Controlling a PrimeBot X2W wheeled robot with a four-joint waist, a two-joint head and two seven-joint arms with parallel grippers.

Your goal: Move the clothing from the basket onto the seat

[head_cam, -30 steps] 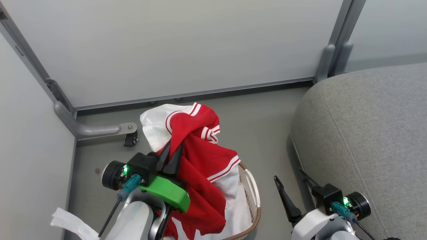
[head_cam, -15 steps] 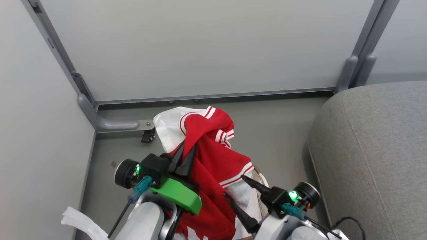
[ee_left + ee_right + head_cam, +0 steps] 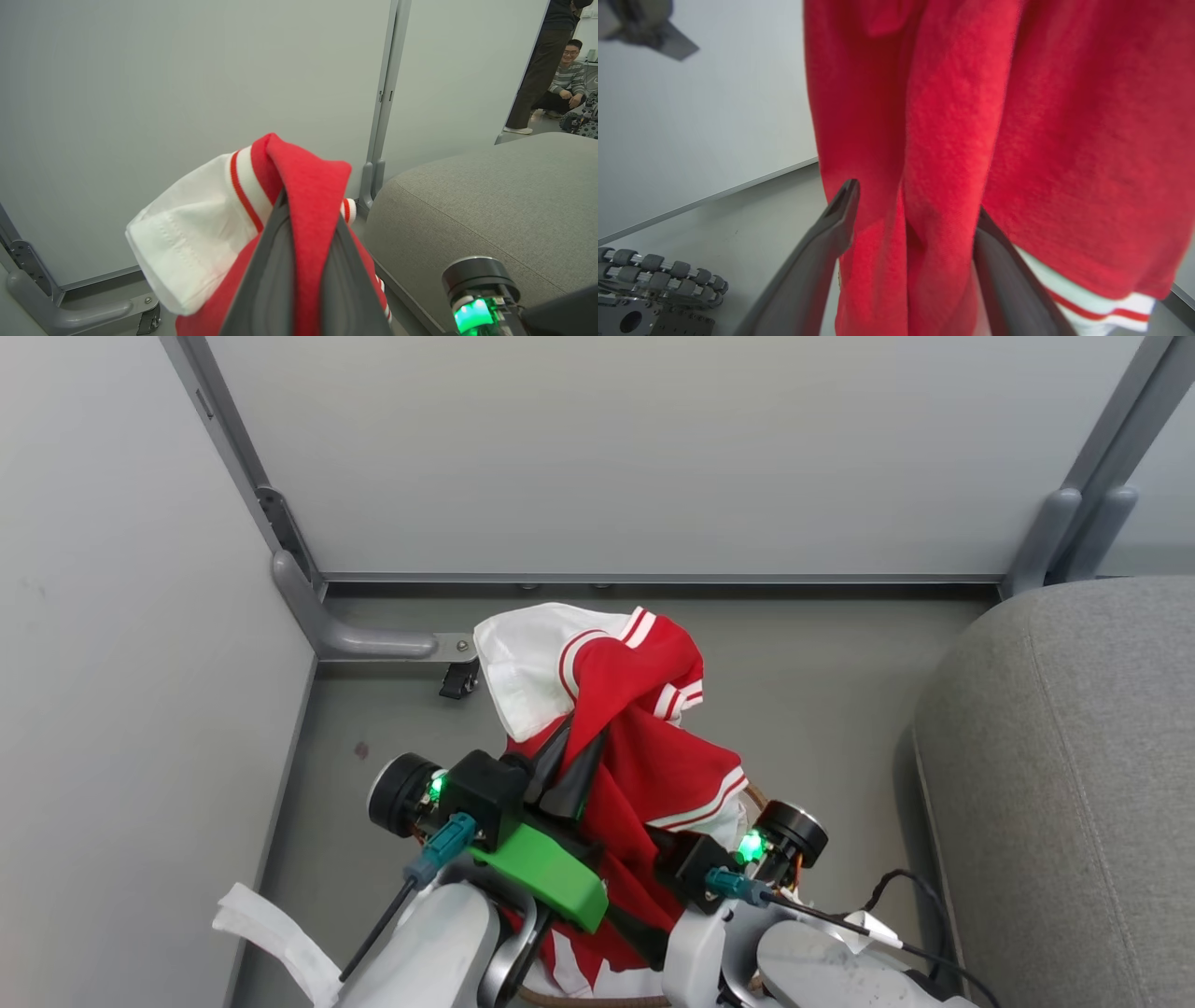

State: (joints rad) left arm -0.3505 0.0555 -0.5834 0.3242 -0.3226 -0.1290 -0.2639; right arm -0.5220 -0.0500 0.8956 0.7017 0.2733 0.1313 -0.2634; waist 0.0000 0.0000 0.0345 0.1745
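The task is about halfway, by my judgement: the clothing [image 3: 644, 756] is lifted out of the basket [image 3: 616, 1001] but not yet carried to the seat [image 3: 1074, 784]. The garment hangs in a bunched red-and-white fold from the left gripper [image 3: 586, 733], its white panel and striped trim flopping over toward the far wall, and its lower part trails down over the basket at the near edge of the head view. Whether the hem has cleared the rim I cannot tell. The seat lies to the right, apart from the cloth, with nothing on the part that shows. What is left is the swing to the right, the lowering onto the cushion and the release. The left gripper's 2 fingers are closed tight on a ridge of red fabric, pinched between them. The right gripper [image 3: 915, 205] has its jaws spread wide on either side of a hanging red fold lower down; the cloth sits between the 2 fingers and brushes at least 1 of them, but nothing is clamped there.
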